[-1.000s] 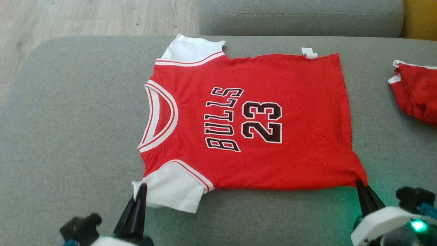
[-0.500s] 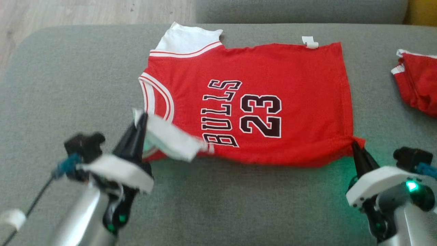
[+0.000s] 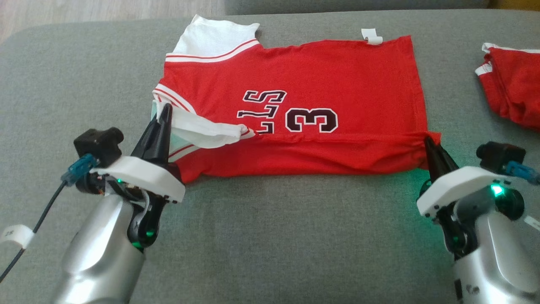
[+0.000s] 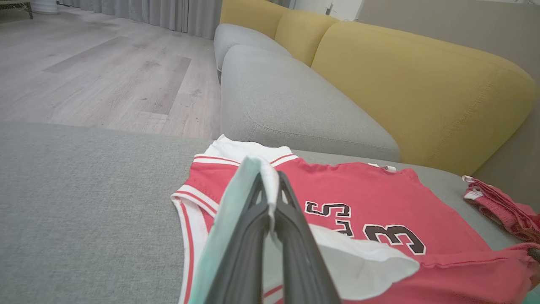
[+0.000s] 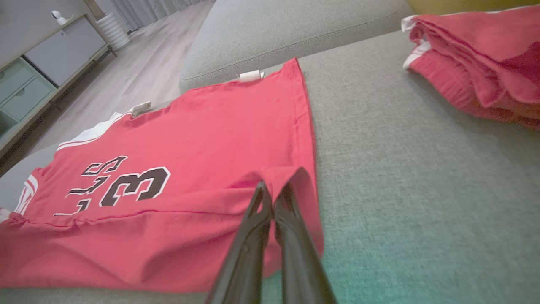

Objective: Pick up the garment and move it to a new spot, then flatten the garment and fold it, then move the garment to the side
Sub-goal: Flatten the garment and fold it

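The garment [image 3: 320, 80] is a red jersey with white sleeves and black lettering, lying on a grey cushion [image 3: 270, 236]. Its near long edge is lifted and rolled over toward the far side, covering part of the lettering. My left gripper [image 3: 165, 110] is shut on the white near sleeve [image 3: 198, 128], held above the collar. In the left wrist view the fingers [image 4: 291, 236] pinch white cloth of the garment [image 4: 379, 198]. My right gripper [image 3: 427, 141] is shut on the red hem corner; in the right wrist view my right gripper [image 5: 272, 190] pinches the garment [image 5: 202, 126].
A second red cloth bundle [image 3: 512, 90] lies at the cushion's right edge, seen closer as the bundle [image 5: 476, 63]. A grey sofa seat [image 4: 287, 109] and yellow backrests [image 4: 422, 88] stand beyond. Wooden floor [image 4: 93, 76] lies to the left.
Both grippers have carried the jersey's near edge away from me, folding it over the lower lettering. The head camera has tilted too.
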You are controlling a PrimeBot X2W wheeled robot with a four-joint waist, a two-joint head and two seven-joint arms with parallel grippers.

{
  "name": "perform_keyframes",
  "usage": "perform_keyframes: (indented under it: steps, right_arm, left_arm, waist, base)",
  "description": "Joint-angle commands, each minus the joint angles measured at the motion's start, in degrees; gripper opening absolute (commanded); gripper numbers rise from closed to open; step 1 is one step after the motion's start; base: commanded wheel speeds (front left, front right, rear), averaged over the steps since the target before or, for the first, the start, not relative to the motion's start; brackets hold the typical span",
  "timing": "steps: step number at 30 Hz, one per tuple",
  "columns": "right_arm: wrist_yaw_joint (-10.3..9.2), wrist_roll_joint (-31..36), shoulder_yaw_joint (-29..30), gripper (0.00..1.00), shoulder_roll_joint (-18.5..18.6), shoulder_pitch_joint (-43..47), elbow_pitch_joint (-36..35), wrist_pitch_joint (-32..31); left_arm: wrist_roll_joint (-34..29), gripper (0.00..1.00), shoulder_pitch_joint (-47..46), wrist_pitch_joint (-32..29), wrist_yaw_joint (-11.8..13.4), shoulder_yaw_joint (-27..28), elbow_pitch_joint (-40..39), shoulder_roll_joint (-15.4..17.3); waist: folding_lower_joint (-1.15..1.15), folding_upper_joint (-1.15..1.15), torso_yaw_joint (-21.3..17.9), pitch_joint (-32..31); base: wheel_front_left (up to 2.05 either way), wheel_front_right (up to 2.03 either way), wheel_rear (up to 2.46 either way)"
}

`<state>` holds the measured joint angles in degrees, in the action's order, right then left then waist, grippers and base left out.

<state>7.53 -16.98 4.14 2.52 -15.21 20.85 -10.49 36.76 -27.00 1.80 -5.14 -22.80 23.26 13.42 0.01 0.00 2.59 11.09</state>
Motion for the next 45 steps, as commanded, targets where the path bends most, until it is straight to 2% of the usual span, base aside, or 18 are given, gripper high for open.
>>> perform_keyframes:
  steps: [1, 6, 7, 8, 9, 10, 16, 21, 24, 30, 34, 45]
  right_arm:
    - [-0.04, 0.2, -1.56, 0.0, 0.36, -2.7, -1.37, 0.77]
    - [-0.04, 1.84, -2.29, 0.0, 0.36, -5.99, 2.1, 2.36]
    - [-0.04, 3.05, -2.51, 0.38, 0.36, -6.98, 3.85, 2.42]
    - [-0.04, 3.42, -2.37, 1.0, 0.36, -7.41, 4.45, 2.9]
    - [-0.04, 3.36, -2.14, 1.0, 0.36, -7.85, 4.87, 3.78]
    - [-0.04, 3.05, -1.93, 1.0, 0.36, -8.17, 5.26, 4.72]
    - [-0.04, 3.25, 0.36, 1.0, 0.36, -7.94, 5.65, 10.55]
    - [-0.04, 3.33, 0.29, 1.0, 0.36, -5.48, 3.69, 12.28]
    - [-0.04, 4.74, 0.36, 1.0, 0.36, -2.72, 1.3, 13.14]
    - [-0.04, 6.65, 1.18, 1.0, 0.36, 3.35, -3.56, 12.45]
    - [-0.04, 6.17, 1.16, 1.0, 0.36, 5.32, -6.11, 11.54]
    - [-0.04, 6.87, 0.69, 1.0, 0.36, 3.46, -9.53, 8.69]
  left_arm:
    - [-0.16, 0.0, -3.35, 0.85, -0.38, 1.68, -1.21, 1.12]
    - [0.03, 0.0, -4.18, 2.13, -0.54, 1.68, 0.8, 0.78]
    - [0.04, 0.0, -4.42, 2.47, -0.55, 1.59, 1.63, 0.63]
    - [0.0, 0.37, -4.53, 2.66, -0.56, 1.51, 1.99, 0.53]
    - [-0.03, 0.87, -4.59, 2.92, -0.59, 1.37, 2.22, 0.38]
    - [0.02, 1.0, -4.62, 3.31, -0.65, 1.3, 2.29, 0.21]
    - [0.69, 1.0, -3.32, 6.52, -0.96, 1.84, 0.01, 0.3]
    - [1.63, 1.0, 0.37, 7.23, -0.81, 2.3, -3.77, 1.09]
    - [2.87, 1.0, 4.88, 6.99, 0.63, 3.12, -7.18, 1.59]
    - [5.84, 1.0, 14.59, 4.34, 5.42, 4.77, -11.32, 1.93]
    - [7.78, 1.0, 17.11, 2.28, 7.56, 5.39, -11.11, 1.25]
    - [9.89, 1.0, 12.41, -1.28, 8.44, 5.25, -4.95, -0.33]
  waist:
    - [-0.01, 0.0, -0.02, 0.1]
    - [-0.01, 0.0, 0.03, 0.31]
    - [-0.01, 0.0, 0.1, 0.27]
    - [-0.01, 0.0, 0.17, 0.23]
    - [-0.01, 0.0, 0.28, 0.19]
    - [-0.01, 0.0, 0.39, 0.13]
    - [-0.01, 0.0, 0.73, -0.48]
    - [-0.01, 0.0, 0.78, -0.73]
    - [-0.01, 0.0, 0.86, -0.97]
    - [-0.01, 0.0, 1.36, -1.05]
    - [-0.01, 0.0, 1.31, 0.07]
    - [-0.01, 0.0, -0.38, 4.41]
  base:
    - [0.0, 0.0, 0.0]
    - [0.0, 0.0, 0.0]
    - [0.0, 0.0, 0.0]
    - [0.0, 0.0, 0.0]
    - [0.0, 0.0, 0.0]
    - [0.0, 0.0, 0.0]
    - [0.0, 0.0, 0.0]
    - [0.0, 0.0, 0.0]
    - [0.0, 0.0, 0.0]
    - [0.0, 0.0, 0.0]
    - [0.0, 0.0, 0.0]
    - [0.0, 0.0, 0.0]
